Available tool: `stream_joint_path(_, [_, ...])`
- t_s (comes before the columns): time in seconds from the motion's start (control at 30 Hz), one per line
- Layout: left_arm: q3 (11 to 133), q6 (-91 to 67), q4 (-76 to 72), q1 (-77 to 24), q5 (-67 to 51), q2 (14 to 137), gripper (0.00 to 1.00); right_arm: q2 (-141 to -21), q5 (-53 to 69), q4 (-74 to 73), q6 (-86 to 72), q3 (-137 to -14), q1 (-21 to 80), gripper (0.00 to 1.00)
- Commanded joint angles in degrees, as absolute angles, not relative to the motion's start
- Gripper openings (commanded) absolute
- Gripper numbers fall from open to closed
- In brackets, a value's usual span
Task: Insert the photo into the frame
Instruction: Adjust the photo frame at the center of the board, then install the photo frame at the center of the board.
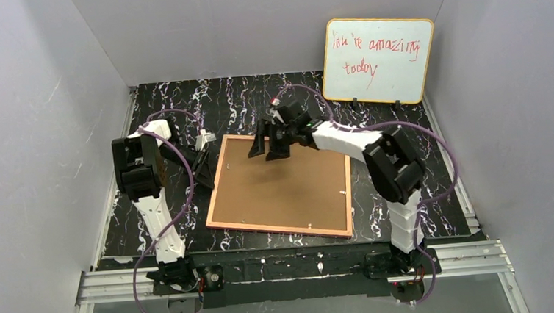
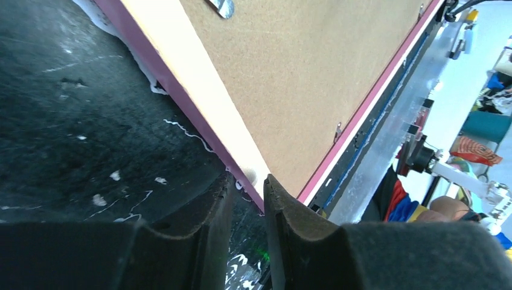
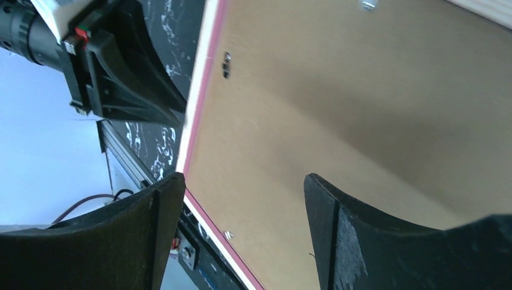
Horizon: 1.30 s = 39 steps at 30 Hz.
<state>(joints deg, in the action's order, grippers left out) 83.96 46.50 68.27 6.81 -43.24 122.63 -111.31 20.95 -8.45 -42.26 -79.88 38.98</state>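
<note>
Black marbled table (image 1: 241, 100) has the frame (image 1: 280, 189) lying back-up mid-picture, photo nowhere in sight, left gripper (image 2: 247, 180) pinched narrow on its left rim, right gripper (image 3: 243, 176) gaping wide over its upper part, so I'd bet that thin-rim hold slips if it lifts.
</note>
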Motion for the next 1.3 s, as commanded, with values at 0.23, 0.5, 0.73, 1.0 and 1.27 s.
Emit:
stream_joint_path(0.23, [80.9,47.1,68.1,6.8,-45.8,122.6,0.16,-126.0,24.4,-3.0,-47.6,-96.2,45.7,0.75])
stream_joint_path(0.5, [79.4,45.4,65.5,6.8,-45.8,121.8,0.12,-131.0,24.2,-2.2,-49.0,-100.6,46.5,0.72])
stream_joint_path(0.73, [78.7,45.1,64.6,6.8,-45.4,121.3,0.11,-134.2,24.2,-2.6,-49.4,-103.4,46.6,0.67])
stream_joint_path(1.0, [78.3,44.8,63.9,6.8,-45.1,121.1,0.10,-136.8,24.5,-2.3,-49.8,-105.0,46.5,0.63])
stream_joint_path(1.27, [78.5,44.4,63.6,6.8,-45.1,121.1,0.09,-137.9,26.2,-1.1,-51.2,-105.5,47.2,0.61])
